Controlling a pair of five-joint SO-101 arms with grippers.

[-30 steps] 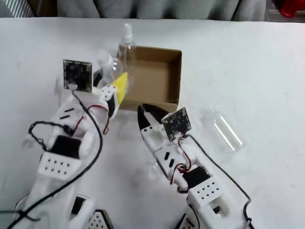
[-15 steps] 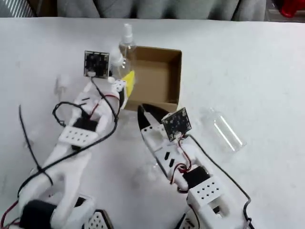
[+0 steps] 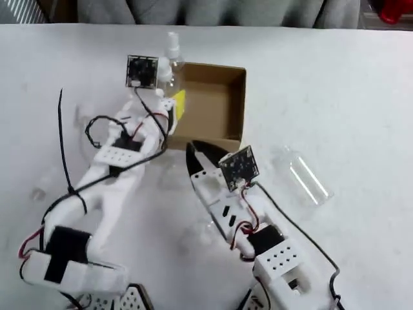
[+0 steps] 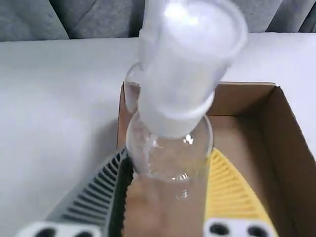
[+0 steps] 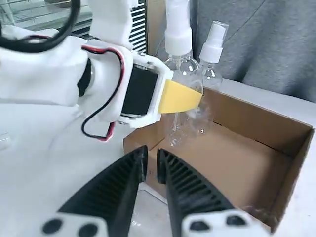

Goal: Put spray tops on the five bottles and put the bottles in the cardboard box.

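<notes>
My left gripper (image 3: 170,98) is shut on a clear bottle (image 4: 170,158) with a white spray top (image 4: 190,64), gripped between its grey and yellow fingers (image 5: 180,96). The held bottle (image 5: 185,116) hangs upright over the left wall of the cardboard box (image 3: 216,106). A second bottle with a spray top (image 3: 171,51) stands in the box's left rear corner. A bare clear bottle (image 3: 303,174) lies on the table to the right. My right gripper (image 5: 150,165) sits at the box's front wall (image 3: 200,143), open by a narrow gap with nothing in it.
Small clear parts lie on the white table at the left (image 3: 39,192) and beside the right arm (image 3: 205,229). The box's floor (image 5: 242,165) is bare but for the bottle in the left rear corner. A grey cloth (image 5: 266,44) hangs behind the table's far edge.
The left arm has stretched out and carried the held bottle rightward and farther back, up to the box's left wall. The right arm has stayed still.
</notes>
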